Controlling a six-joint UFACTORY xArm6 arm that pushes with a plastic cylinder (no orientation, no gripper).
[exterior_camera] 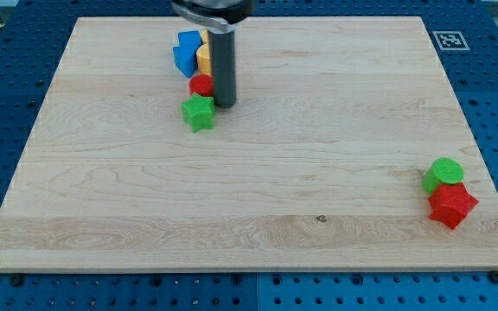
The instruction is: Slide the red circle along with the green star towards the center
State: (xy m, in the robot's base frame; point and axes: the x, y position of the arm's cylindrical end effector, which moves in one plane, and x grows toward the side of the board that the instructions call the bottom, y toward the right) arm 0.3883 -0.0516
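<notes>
The red circle lies near the view's top, left of centre, on the wooden board. The green star sits just below it, touching or nearly touching it. My tip stands right beside both, at the red circle's right edge and the star's upper right. The dark rod rises from there and hides part of what is behind it.
A blue block and a yellow block sit just above the red circle. A green circle and a red star lie at the view's lower right, near the board's edge. A marker tag is at the top right.
</notes>
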